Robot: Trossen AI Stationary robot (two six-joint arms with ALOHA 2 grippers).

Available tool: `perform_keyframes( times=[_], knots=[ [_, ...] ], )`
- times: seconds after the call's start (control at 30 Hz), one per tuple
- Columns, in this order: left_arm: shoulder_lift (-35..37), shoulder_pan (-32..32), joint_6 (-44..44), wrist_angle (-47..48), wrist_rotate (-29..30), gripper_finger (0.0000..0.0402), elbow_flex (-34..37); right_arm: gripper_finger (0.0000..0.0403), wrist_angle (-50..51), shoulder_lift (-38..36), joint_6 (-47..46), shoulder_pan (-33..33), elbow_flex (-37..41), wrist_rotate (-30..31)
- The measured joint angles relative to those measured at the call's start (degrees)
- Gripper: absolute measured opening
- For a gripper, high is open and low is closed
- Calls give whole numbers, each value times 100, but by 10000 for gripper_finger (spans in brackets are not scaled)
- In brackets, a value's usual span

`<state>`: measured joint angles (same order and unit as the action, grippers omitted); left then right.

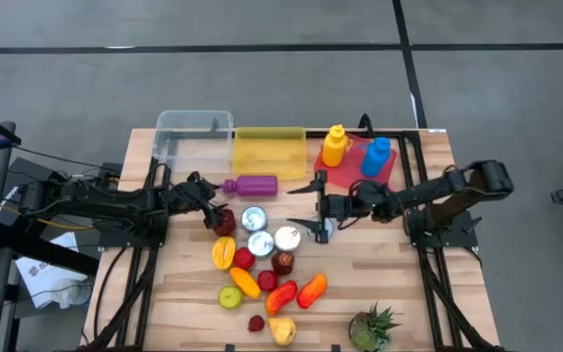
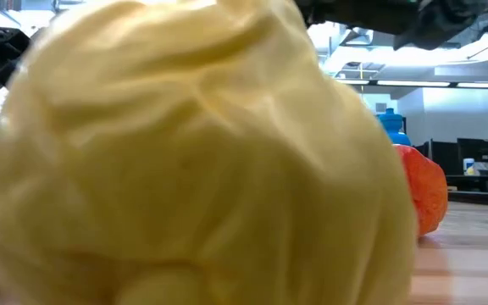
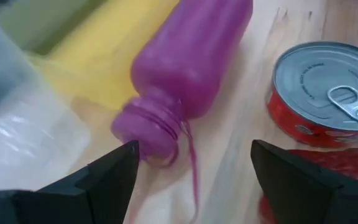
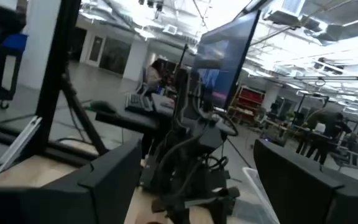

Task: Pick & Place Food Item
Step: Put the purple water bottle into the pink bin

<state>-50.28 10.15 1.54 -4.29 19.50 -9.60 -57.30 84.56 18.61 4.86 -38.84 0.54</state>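
Fruit, vegetables and four cans [image 1: 260, 243] lie clustered on the wooden table. A purple bottle [image 1: 252, 185] lies on its side before the yellow bin [image 1: 269, 152]. My left gripper [image 1: 215, 210] is open, low over the table beside the bottle's cap end [image 3: 145, 134], with a red-labelled can [image 3: 322, 93] by its other finger. My right gripper [image 1: 319, 206] is open and hovers over the rightmost can, pointing toward the table's left side. In the right wrist view my right gripper [image 4: 191, 162] frames only the room and the left arm. My left gripper has one fingertip [image 3: 126, 155] right at the purple bottle's cap end [image 3: 148, 146], coming slanted downward from the table's left side. I cannot tell whether it touches. The bottle lies flat on the table.
A clear bin [image 1: 194, 135] stands left of the yellow bin. A red tray [image 1: 355, 164] holds a yellow bottle [image 1: 334, 145] and a blue bottle [image 1: 375, 156]. A pineapple [image 1: 372, 328] and a pear [image 1: 281, 330] lie near the near edge. The pear [image 2: 193, 161] fills the low view.
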Motion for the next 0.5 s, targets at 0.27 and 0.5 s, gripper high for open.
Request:
perform_keyframes(
  times=[0.27,0.5],
  knots=[
    [-139,199,-713,-32,198,301,-424,301,405,-385,89,-3,381,-3],
    [-1197,565,-952,46,-145,301,-846,301,865,-383,109,-11,381,-5]
  ],
)
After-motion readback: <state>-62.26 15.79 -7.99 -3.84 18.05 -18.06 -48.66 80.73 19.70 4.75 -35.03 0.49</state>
